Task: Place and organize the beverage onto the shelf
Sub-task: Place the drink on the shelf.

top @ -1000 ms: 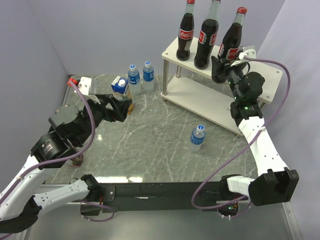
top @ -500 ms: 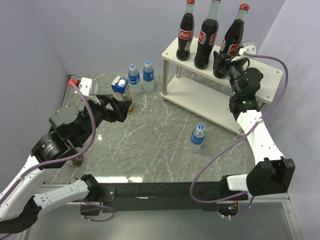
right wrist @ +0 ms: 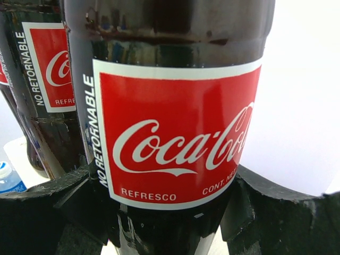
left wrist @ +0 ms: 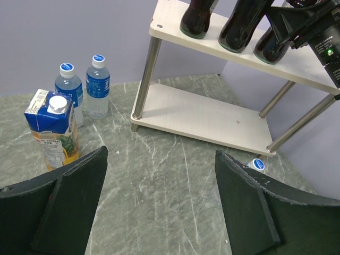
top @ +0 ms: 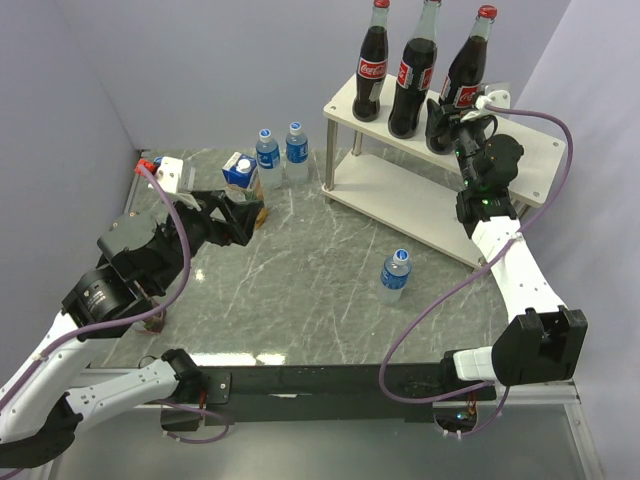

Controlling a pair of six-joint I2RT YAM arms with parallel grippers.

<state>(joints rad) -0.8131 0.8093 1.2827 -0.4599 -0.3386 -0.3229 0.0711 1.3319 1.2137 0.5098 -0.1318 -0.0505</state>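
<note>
Seen from above, the shelf (top: 390, 188) is standing at the desk's (top: 320, 300) far right corner, carrying three bottles in a row on its top board. The right gripper (top: 447, 122) is clasping the foot of the rightmost cola bottle (top: 466, 75), which is standing upright beside the other two cola bottles (top: 415, 75). Near the far left corner, the left gripper (top: 243, 212) is hanging just in front of a juice carton (top: 238, 172), with two water bottles (top: 267, 155) standing just behind the carton. A third water bottle (top: 395, 275) is standing alone mid-desk, in front of the shelf.

In the left wrist view, the fingers (left wrist: 69, 207) are spreading wide with only bare desk between them; the juice carton is sitting just beyond the left one.

In the right wrist view, the red label is filling the picture, and the fingers (right wrist: 48, 212) are pressing against the bottle on both sides.
</note>
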